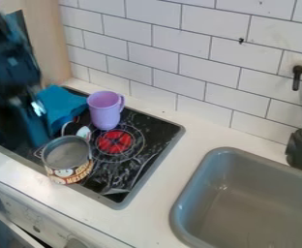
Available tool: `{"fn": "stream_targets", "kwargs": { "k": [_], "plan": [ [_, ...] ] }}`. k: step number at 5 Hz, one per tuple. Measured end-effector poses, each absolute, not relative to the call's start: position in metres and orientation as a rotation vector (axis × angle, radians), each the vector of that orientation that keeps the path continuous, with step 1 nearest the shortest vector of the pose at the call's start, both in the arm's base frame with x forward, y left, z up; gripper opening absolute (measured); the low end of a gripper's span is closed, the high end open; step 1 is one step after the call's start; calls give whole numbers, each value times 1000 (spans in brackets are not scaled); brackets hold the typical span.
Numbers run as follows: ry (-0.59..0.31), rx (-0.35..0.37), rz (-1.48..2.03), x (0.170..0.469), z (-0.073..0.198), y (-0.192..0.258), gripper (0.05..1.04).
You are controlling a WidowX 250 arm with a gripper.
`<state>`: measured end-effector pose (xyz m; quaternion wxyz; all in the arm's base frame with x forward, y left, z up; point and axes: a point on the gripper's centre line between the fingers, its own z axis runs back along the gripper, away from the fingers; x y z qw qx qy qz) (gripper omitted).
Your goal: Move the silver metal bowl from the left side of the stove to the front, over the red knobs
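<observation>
Black two-finger gripper: hung at the left of the frame, beside the cloth; its opening and any hold could not be told.
Folded blue cloth: lay left of the mug; a shallow pinch on a raised fold suited it.
Open cylindrical tin, patterned wrap: stood lower left; its near rim called for clearance.
Tall purple mug: stood upright, upper left; sideways sweeps risked tipping it.

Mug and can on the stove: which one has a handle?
The purple mug, standing nearer the tiled wall. Its handle curves out on the view's right; the can, with its printed wrap, shows none.
</observation>
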<state>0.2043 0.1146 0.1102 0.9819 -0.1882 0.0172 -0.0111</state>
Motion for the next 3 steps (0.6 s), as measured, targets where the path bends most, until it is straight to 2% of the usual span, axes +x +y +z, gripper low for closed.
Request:
{"fn": "stream_targets", "kwargs": {
  "k": [1,2,3],
  "plan": [
    [-12,-210,12,201,136,137,1000],
    [13,-26,23,200,146,148,1000],
    [28,56,-17,206,147,148,1000]
  ]
}}
